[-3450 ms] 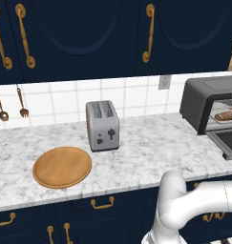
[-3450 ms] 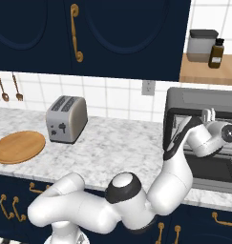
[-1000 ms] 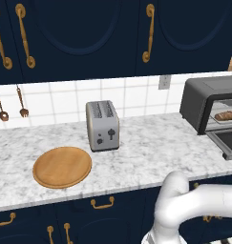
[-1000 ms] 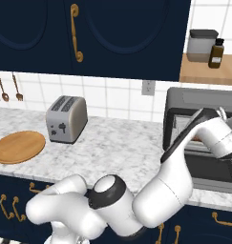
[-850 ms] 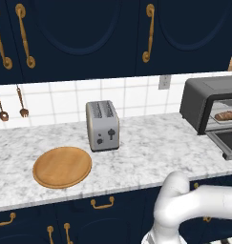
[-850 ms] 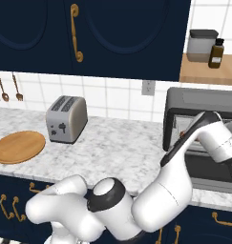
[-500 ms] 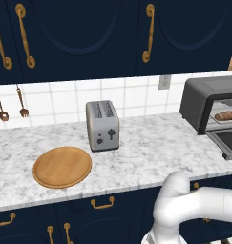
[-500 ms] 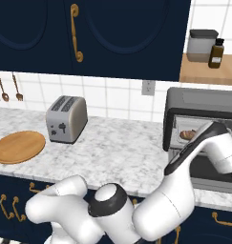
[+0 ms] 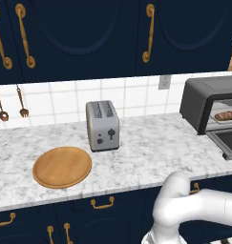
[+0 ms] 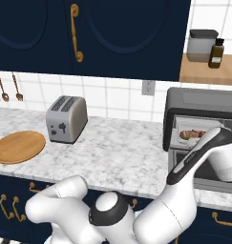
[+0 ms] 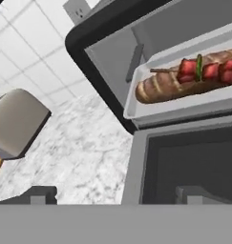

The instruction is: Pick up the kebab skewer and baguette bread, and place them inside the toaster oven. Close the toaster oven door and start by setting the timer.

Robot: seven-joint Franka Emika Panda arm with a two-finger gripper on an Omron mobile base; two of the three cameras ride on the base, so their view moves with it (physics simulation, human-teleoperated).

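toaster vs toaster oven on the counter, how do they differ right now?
The toaster is small, silver, with two top slots and nothing in them that I can see; the toaster oven is larger, boxy and dark grey. The toaster oven's door hangs open, with the baguette bread and kebab skewer on its tray. Both sit against the tiled wall.

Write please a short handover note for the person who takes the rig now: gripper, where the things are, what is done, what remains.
Gripper: open, holding nothing, in front of the toaster oven.
Baguette bread and kebab skewer: lying together on the tray inside the oven.
Toaster oven door: open, folded down.
Done: both foods are placed.
Left: close the door, then set the timer.
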